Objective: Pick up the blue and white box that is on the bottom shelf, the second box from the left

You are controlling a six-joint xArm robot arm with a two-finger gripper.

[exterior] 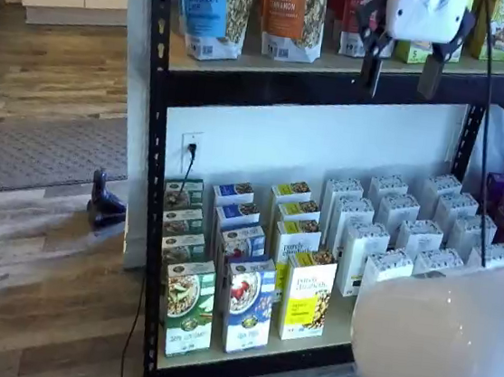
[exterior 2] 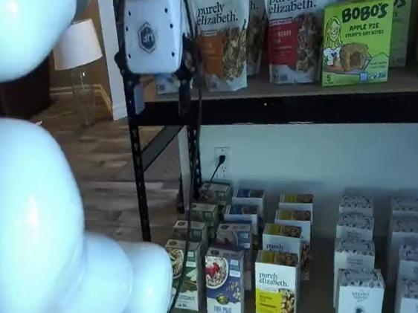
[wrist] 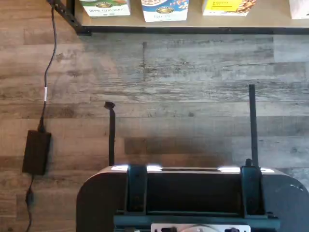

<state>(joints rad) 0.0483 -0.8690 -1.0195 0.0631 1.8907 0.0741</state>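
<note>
Gripper (exterior: 400, 71) high above the bottom shelf (exterior: 345, 331), jaws apart. Risk: descending jaws catch the green-and-white carton (exterior: 188, 307) close to the blue and white box (exterior: 249, 305).

The blue and white box (exterior: 250, 306) pictures red berries, between a green-and-white carton (exterior: 188, 310) and a yellow carton (exterior: 308, 297).

I'm seeing printed cardboard on the blue and white box (exterior: 250, 305), slightly glossy, same on its green-and-white neighbour (exterior: 188, 308). The bottom shelf (exterior: 331, 329) reads as smooth, matt beige board, framed in black painted metal rack uprights (exterior: 151, 95). The floor (wrist: 193, 72) looks like weathered, grainy wood plank. The pincer (exterior: 400, 73) has a shiny white plastic body with matt black fingers (exterior: 370, 70).
</note>
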